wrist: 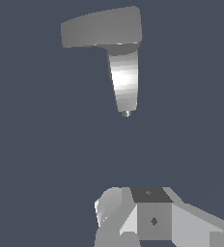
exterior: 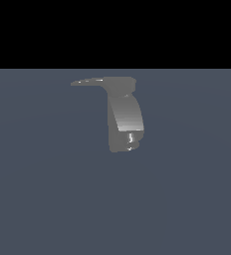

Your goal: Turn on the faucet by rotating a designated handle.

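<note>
The faucet (exterior: 125, 119) is a small glossy grey fixture with a thick curved body, standing on the dark blue-grey floor near the middle of the exterior view. Its handle (exterior: 90, 81) is a thin flat lever that ends in a broad, blunt edge and sticks out from the top toward the exterior view's left. The wrist view shows the faucet (wrist: 124, 79) and its handle (wrist: 97, 31) from above. My gripper (wrist: 133, 202) shows only as grey blocks at the edge of that view, well apart from the faucet and touching nothing. The spacing of its fingers cannot be made out. The arm does not appear in the exterior view.
A flat dark blue-grey floor (exterior: 48, 189) surrounds the faucet. A black band fills the top of the exterior view.
</note>
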You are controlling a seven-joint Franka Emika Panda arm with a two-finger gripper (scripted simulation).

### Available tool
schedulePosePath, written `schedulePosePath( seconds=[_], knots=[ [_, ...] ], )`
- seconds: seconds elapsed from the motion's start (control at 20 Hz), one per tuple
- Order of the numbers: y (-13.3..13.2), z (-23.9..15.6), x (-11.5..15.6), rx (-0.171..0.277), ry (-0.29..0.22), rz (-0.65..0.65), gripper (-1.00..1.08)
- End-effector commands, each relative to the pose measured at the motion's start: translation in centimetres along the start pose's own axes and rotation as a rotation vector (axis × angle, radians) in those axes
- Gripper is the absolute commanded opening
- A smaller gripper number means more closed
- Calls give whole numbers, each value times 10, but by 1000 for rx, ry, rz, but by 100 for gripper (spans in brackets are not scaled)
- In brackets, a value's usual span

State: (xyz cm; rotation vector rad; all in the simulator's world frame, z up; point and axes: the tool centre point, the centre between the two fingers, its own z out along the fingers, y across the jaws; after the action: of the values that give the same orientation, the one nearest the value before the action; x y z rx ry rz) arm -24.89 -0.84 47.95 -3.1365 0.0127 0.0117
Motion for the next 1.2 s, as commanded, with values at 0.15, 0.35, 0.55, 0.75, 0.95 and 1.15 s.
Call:
schedulePosePath(
  seconds=[0.15, 0.35, 0.55, 0.75, 0.95, 1.15],
  knots=[
    [-1, 1, 0, 0, 0, 5, -100],
    [-6, 4, 2, 0, 0, 25, -100],
    [-14, 9, 6, 0, 0, 62, -100],
    [-25, 17, 12, 1, 0, 116, -100],
    [-40, 28, 21, 1, 0, 186, -100],
    [-57, 40, 33, 2, 0, 268, -100]
  ],
)
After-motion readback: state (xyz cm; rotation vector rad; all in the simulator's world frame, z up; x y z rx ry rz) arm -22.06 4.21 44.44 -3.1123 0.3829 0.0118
